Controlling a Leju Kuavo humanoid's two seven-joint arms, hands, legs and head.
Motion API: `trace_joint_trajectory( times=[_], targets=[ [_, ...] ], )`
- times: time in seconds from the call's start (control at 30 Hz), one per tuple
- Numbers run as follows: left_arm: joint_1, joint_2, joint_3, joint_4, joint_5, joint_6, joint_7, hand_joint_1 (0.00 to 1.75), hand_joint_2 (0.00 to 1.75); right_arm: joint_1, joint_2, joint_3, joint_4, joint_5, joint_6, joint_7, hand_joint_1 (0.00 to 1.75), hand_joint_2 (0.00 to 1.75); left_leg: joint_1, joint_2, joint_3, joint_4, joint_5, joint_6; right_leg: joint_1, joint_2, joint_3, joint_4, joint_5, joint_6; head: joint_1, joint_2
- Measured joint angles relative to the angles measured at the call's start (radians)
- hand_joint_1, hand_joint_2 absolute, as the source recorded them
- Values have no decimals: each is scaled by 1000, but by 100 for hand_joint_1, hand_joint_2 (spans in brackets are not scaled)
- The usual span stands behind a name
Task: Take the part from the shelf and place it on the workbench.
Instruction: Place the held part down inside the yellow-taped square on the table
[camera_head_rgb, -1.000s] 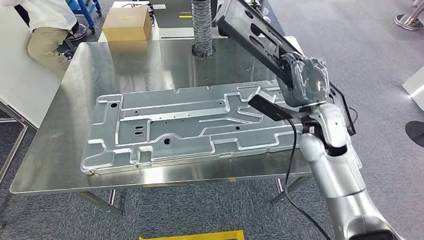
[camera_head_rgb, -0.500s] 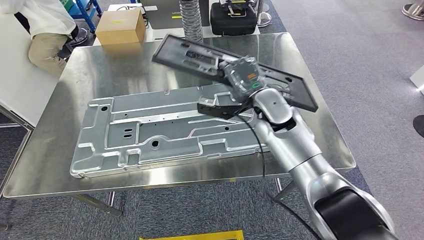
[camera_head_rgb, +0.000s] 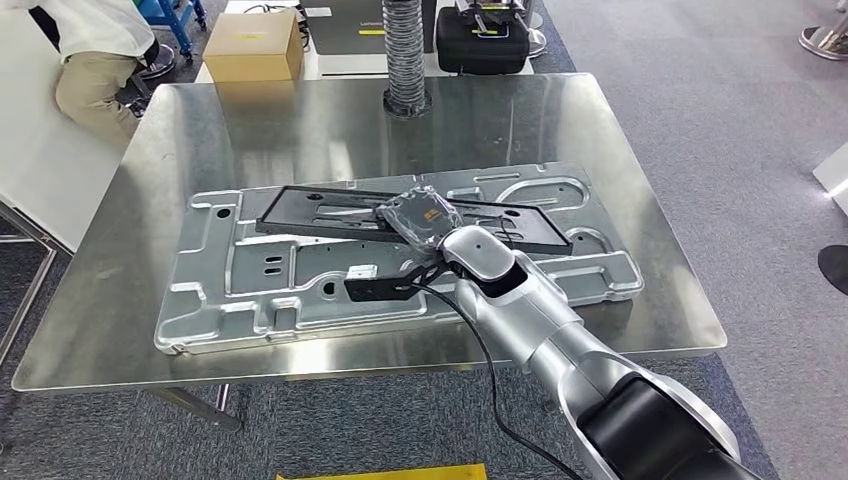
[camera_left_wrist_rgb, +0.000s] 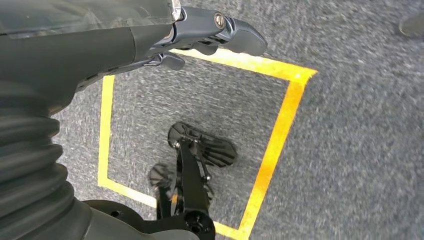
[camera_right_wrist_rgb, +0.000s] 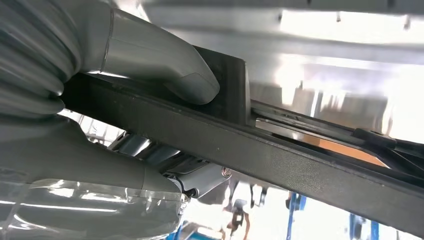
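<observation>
The part is a long flat black frame (camera_head_rgb: 320, 212). It lies low and nearly level across a large stamped silver panel (camera_head_rgb: 260, 290) on the steel workbench (camera_head_rgb: 200, 130). My right hand (camera_head_rgb: 420, 218) grips the frame near its middle, its back wrapped in clear film. In the right wrist view the grey thumb (camera_right_wrist_rgb: 165, 65) presses on one face of the black frame (camera_right_wrist_rgb: 300, 165) and the fingers curl under the other. Whether the frame touches the panel I cannot tell. My left hand (camera_left_wrist_rgb: 200, 35) hangs over the carpet, holding nothing, its fingers loosely extended.
A cardboard box (camera_head_rgb: 254, 45), a ribbed grey hose (camera_head_rgb: 405, 60) and a black case (camera_head_rgb: 483, 45) stand beyond the bench's far edge. A person (camera_head_rgb: 90, 60) crouches at the far left by a white table. Yellow tape (camera_left_wrist_rgb: 272, 145) marks the floor.
My right arm has swung the black frame down and leftward, from raised at the bench's right side to low across the silver panel. The grip on it is unchanged.
</observation>
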Motion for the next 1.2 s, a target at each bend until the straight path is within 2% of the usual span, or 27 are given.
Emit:
trace_joint_trajectory(
  times=[0.03,0.07,0.1,0.13,0.2,0.27,0.33,0.4,0.43,0.5,0.53,0.57,0.6,0.63,0.67,0.7,0.73,0.83,0.87,0.9,0.93,1.0,1.03,1.07,1.1,1.13,1.2],
  targets=[
    [1,1,-1,0,-4,-3,-2,0,175,2,0,3,13,-1,2,4,175,175,0,0,0,0,-1,0,-1,0,-19,33,-3,0,0,0],
    [1,1,-1,0,-8,-4,-4,0,175,4,-1,6,24,-2,2,7,175,175,0,-1,1,1,-1,0,-1,0,-17,22,15,-1,0,0],
    [2,2,-3,0,-12,-6,-6,0,175,5,-2,8,33,-3,2,11,175,175,-1,-1,2,1,-2,0,0,0,4,-30,49,-5,0,0],
    [2,2,-4,0,-16,-9,-8,0,175,4,-3,10,41,-4,0,14,175,175,-2,-2,4,1,-3,-1,2,0,38,-106,89,-12,0,0],
    [1,2,-7,0,-23,-13,-10,0,175,3,-8,13,53,-7,-6,15,175,175,-5,-1,4,3,-5,-7,9,-3,94,-233,139,-26,0,0],
    [1,3,-9,0,-30,-14,-10,0,175,4,-16,15,65,-8,-15,14,175,175,-6,0,3,2,-6,-16,15,-5,108,-269,144,-32,0,0],
    [1,6,-10,0,-37,-12,-12,0,175,7,-26,17,73,-9,-23,14,175,175,-6,0,5,1,-8,-25,11,-4,112,-279,150,-37,1,0],
    [1,9,-10,0,-43,-9,-15,0,175,9,-32,17,78,-9,-34,13,175,175,-6,0,-12,47,-40,-34,3,-5,122,-292,156,-45,0,0],
    [2,11,-11,0,-45,-7,-16,0,175,12,-35,17,80,-8,-41,12,175,175,-3,0,-36,103,-71,-37,2,-5,125,-296,157,-48,-1,0],
    [1,14,-11,0,-48,-3,-19,0,175,23,-38,17,84,-4,-53,10,87,87,0,1,-99,237,-129,-45,1,-5,126,-295,156,-50,-2,0],
    [1,16,-11,0,-49,0,-21,0,175,31,-41,17,86,0,-57,8,44,44,2,1,-120,278,-137,-49,1,-4,126,-294,154,-50,-2,0],
    [2,16,-11,0,-50,4,-23,0,175,39,-43,18,87,3,-61,6,0,0,4,1,-122,279,-126,-51,1,-4,127,-292,153,-49,-2,0],
    [1,18,-12,0,-52,10,-24,0,175,45,-44,18,87,6,-64,3,0,0,7,1,-104,240,-96,-53,0,-3,128,-288,150,-47,-2,0],
    [1,19,-12,0,-55,16,-25,0,175,49,-45,18,87,9,-66,1,0,0,10,1,-71,170,-58,-54,-1,-2,129,-283,146,-44,-2,0],
    [0,21,-13,0,-57,22,-25,0,175,51,-46,19,87,12,-69,-2,0,0,10,1,-36,102,-32,-54,0,0,129,-277,141,-39,-2,0],
    [-2,22,-14,0,-59,29,-26,0,175,51,-46,19,87,13,-72,-6,0,0,10,1,-9,50,-16,-51,2,1,127,-272,137,-34,-3,0],
    [-3,23,-14,0,-60,35,-27,0,175,52,-47,19,86,13,-76,-11,0,0,10,1,5,21,-12,-46,4,2,125,-268,135,-29,-3,0],
    [-3,24,-16,0,-65,47,-33,0,44,60,-48,16,75,-1,-85,-35,0,0,8,0,7,11,-14,-27,3,3,122,-265,133,-15,-3,0],
    [-3,24,-17,0,-66,48,-36,0,0,64,-48,13,66,-10,-87,-45,0,0,9,1,8,9,-12,-20,2,2,118,-253,123,-10,-2,0],
    [-4,24,-17,0,-68,49,-39,0,0,67,-48,9,55,-19,-89,-55,0,0,10,2,8,6,-9,-14,1,2,106,-223,103,-5,-1,0],
    [-5,24,-17,0,-69,50,-41,0,0,70,-48,5,44,-27,-91,-64,0,0,11,3,9,5,-8,-10,-1,1,83,-171,73,0,0,0],
    [-6,24,-17,0,-71,51,-44,0,0,81,-49,-4,23,-44,-95,-79,0,0,9,3,8,5,-8,-6,-2,1,18,-33,9,6,1,0],
    [-5,24,-17,0,-71,51,-44,0,0,90,-50,-10,11,-57,-98,-87,0,0,9,3,8,5,-8,-6,-2,1,-6,18,-6,7,1,0],
    [-5,24,-17,0,-72,51,-44,0,0,98,-51,-16,-2,-72,-100,-96,0,0,8,2,8,6,-9,-6,-2,1,-15,33,-3,6,2,0],
    [-5,24,-17,0,-73,51,-44,0,0,106,-51,-22,-17,-91,-101,-106,0,0,8,2,8,7,-9,-6,-2,1,-4,9,19,3,2,0],
    [-5,24,-17,0,-73,51,-44,0,0,112,-52,-31,-36,-118,-101,-119,0,0,7,1,8,8,-9,-7,-1,1,21,-46,51,-1,2,0],
    [-5,23,-17,0,-75,52,-44,0,0,119,-53,-55,-84,-190,-97,-147,0,0,4,0,8,10,-10,-10,3,0,89,-192,111,-14,1,0]
  ],
)
